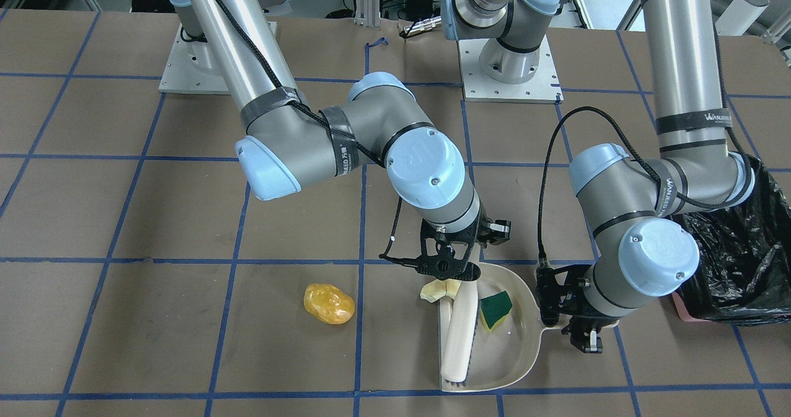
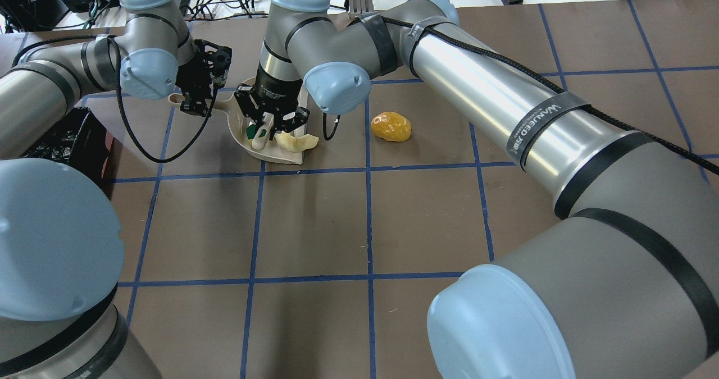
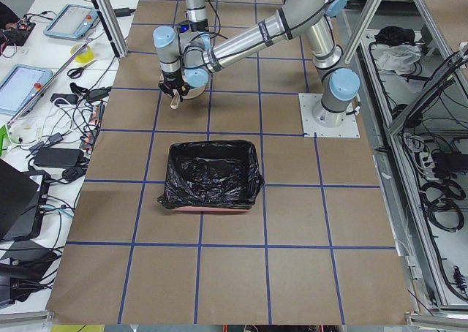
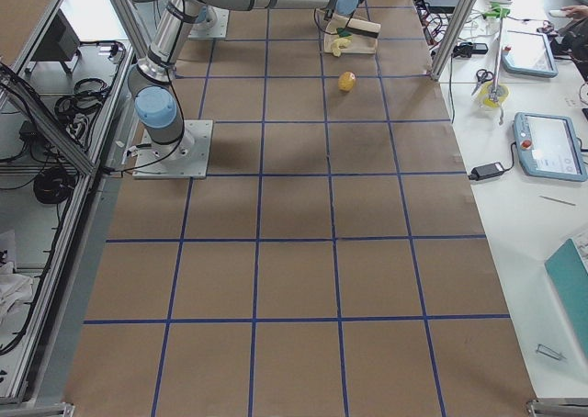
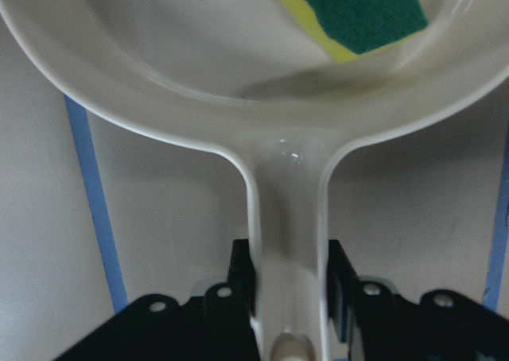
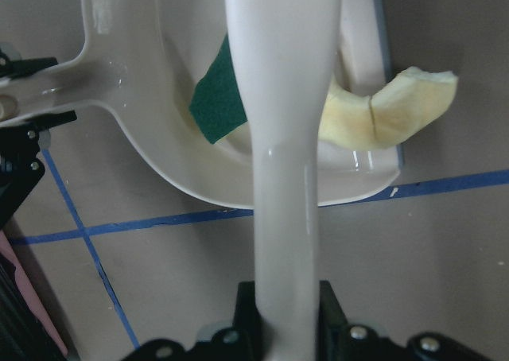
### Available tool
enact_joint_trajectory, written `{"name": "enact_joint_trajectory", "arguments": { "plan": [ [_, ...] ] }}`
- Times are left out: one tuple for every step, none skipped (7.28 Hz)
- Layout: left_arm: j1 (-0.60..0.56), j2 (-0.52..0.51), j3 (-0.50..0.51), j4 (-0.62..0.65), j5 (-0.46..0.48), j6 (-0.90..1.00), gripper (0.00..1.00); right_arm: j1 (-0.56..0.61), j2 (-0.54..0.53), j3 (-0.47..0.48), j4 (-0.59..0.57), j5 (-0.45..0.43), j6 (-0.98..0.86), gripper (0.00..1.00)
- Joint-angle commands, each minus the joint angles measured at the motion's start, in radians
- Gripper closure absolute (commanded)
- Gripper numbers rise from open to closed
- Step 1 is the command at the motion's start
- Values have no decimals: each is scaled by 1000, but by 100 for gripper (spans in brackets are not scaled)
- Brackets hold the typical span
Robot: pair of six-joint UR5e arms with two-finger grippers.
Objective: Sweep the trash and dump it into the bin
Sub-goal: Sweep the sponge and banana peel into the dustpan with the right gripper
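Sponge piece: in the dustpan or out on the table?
In. The sponge piece lies on the dustpan floor, inside its rim, beside the brush; the left wrist view shows it there too.

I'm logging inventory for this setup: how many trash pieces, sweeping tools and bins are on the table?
Trash pieces: 3 (potato-like lump, wedge slice, sponge piece)
Sweeping tools: 2 (dustpan, brush)
Bins: 1 (black-lined bin)
Total: 6

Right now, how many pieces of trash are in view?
3. The sponge piece lies in the dustpan; the wedge slice sits at its open edge; the potato-like lump lies on the table, apart. None seems hidden.
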Motion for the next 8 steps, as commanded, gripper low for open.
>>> {"name": "enact_joint_trajectory", "arguments": {
  "plan": [
    [0,0,0,0,0,0,98,-58,-67,7,153,-84,-30,100],
    [0,0,0,0,0,0,98,-76,-87,23,200,-140,-34,100],
    [0,0,0,0,0,0,98,-99,-111,65,220,-186,-34,100],
    [0,-2,0,0,0,0,98,-127,-155,134,226,-236,-52,100],
    [-2,0,-2,-2,1,-2,98,-162,-210,218,252,-307,-116,100],
    [-3,0,-2,-2,1,-2,98,-193,-266,292,255,-347,-168,100],
    [-5,0,-2,-2,1,-2,98,-208,-324,358,263,-358,-223,100],
    [-5,0,-2,-2,1,-2,98,-208,-358,415,272,-397,-294,100]
  ]
}}
